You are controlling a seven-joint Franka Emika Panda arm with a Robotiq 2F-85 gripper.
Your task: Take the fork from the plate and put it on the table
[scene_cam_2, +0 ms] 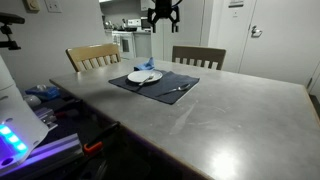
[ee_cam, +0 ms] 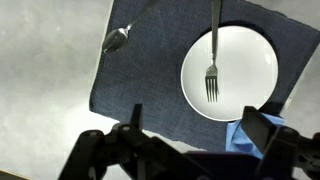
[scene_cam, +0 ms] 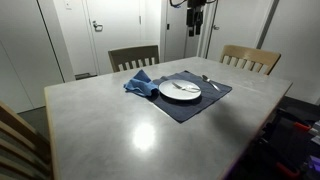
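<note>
High above the grey table (scene_cam: 100, 130), in an exterior view, the gripper (scene_cam: 196, 27) hangs clear of everything, its fingers too small there to judge. Below it, a white plate (scene_cam: 180, 89) on a dark blue placemat (scene_cam: 195, 106) holds the fork (scene_cam: 184, 88). A crumpled blue napkin (scene_cam: 140, 85) meets the plate's rim at 9 o'clock, and a spoon (scene_cam: 210, 82) lies on the mat at 2 o'clock.

From across the room, in an exterior view, the gripper (scene_cam_2: 163, 20) hovers at the top of the frame with its fingers spread, well above the plate (scene_cam_2: 145, 77). The spoon (scene_cam_2: 180, 88) rests on the placemat (scene_cam_2: 160, 88) at 4 o'clock of the plate. The fork lies on the plate.

Looking straight down, the wrist view shows the gripper (ee_cam: 198, 135) with its fingers (ee_cam: 262, 128) set wide and gripping nothing. The fork (ee_cam: 212, 60) is the only thing on the plate (ee_cam: 245, 60), handle toward 12 o'clock and tines toward 6. The spoon (ee_cam: 122, 38) lies at 10 o'clock, at the edge of the placemat (ee_cam: 150, 95), and the napkin (ee_cam: 243, 138) sits at 6 o'clock.
</note>
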